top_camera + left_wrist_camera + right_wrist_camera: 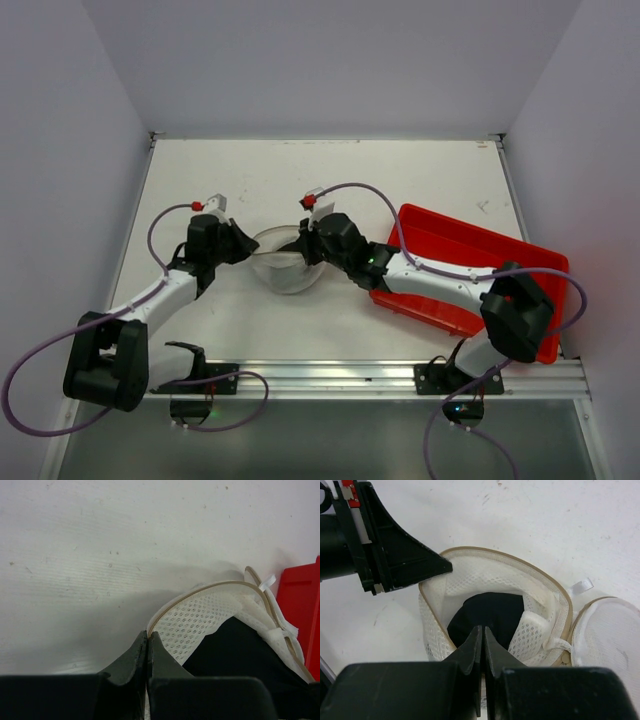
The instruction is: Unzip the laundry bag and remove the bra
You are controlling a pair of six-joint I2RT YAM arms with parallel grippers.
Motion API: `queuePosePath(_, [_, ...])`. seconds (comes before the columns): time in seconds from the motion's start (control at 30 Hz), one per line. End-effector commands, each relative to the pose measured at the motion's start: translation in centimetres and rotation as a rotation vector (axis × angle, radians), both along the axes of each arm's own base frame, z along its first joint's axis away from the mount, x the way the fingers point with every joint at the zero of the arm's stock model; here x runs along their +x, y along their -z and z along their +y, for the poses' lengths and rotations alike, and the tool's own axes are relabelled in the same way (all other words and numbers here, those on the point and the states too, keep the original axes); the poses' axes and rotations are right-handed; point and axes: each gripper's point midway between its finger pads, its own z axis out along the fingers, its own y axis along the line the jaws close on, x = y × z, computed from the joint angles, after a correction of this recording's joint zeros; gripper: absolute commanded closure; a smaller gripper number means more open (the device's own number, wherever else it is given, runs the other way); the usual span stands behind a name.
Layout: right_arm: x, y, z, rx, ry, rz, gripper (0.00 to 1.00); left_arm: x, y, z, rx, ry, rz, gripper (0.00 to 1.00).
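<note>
The laundry bag (285,270) lies unzipped at the table's middle, its white mesh halves spread apart. The second half (610,635) rests flat beside the first. The black bra (492,611) sits inside the upright half (540,585). My left gripper (148,633) is shut on the bag's tan rim (200,591), holding that half up from its left side (250,243). My right gripper (483,628) reaches over the bag from the right (303,250), shut with its tips above the bra's fabric. In the left wrist view the bra (235,650) shows below the mesh.
A red tray (520,255) stands at the right, under the right arm's forearm; its edge (300,615) shows close behind the bag. White walls close in the table at the back and sides.
</note>
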Motion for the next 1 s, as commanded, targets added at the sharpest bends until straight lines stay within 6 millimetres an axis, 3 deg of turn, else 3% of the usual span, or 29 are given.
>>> queuePosePath(0.0, [0.3, 0.0, -1.3, -0.023, 0.046, -0.01, 1.0, 0.4, -0.9, -0.9, -0.031, 0.069, -0.072, 1.0])
queuePosePath(0.07, [-0.2, 1.4, -2.1, -0.025, 0.063, 0.009, 1.0, -0.1, -1.2, -2.3, -0.081, 0.145, -0.086, 1.0])
queuePosePath(0.2, [-0.2, 1.5, -2.5, -0.041, 0.069, 0.005, 1.0, -0.6, -2.2, -4.2, -0.139, 0.253, -0.144, 1.0])
queuePosePath(0.23, [-0.4, 2.1, -2.7, -0.072, 0.066, 0.027, 0.81, -0.7, -2.2, -4.4, -0.136, 0.267, -0.149, 1.0])
queuePosePath(0.33, [-0.5, 1.7, -1.9, -0.08, 0.037, 0.054, 0.56, -1.2, -2.7, -5.4, -0.148, 0.307, -0.158, 1.0])
queuePosePath(0.37, [-0.2, 0.6, -1.4, -0.056, 0.033, 0.051, 0.47, -1.6, -2.6, -5.9, -0.146, 0.327, -0.15, 1.0])
queuePosePath(0.4, [-0.4, 1.4, -1.7, -0.078, 0.044, 0.092, 0.45, -1.6, -3.0, -6.2, -0.138, 0.332, -0.156, 1.0])
queuePosePath(0.47, [-0.2, 0.7, -1.0, -0.066, 0.034, 0.114, 0.42, -1.8, -2.7, -6.3, -0.108, 0.329, -0.141, 1.0])
queuePosePath(0.73, [-0.7, 5.9, -0.7, -0.115, 0.045, 0.212, 0.36, -2.7, -1.9, -4.9, -0.07, 0.256, -0.125, 1.0])
queuePosePath(0.83, [-1.4, 7.4, -1.0, -0.107, 0.045, 0.228, 0.29, -3.0, -1.0, -4.2, -0.048, 0.225, -0.099, 1.0])
queuePosePath(0.97, [-2.0, 8.7, -1.0, -0.102, 0.037, 0.254, 0.27, -3.3, 0.2, -3.9, -0.037, 0.205, -0.063, 1.0])
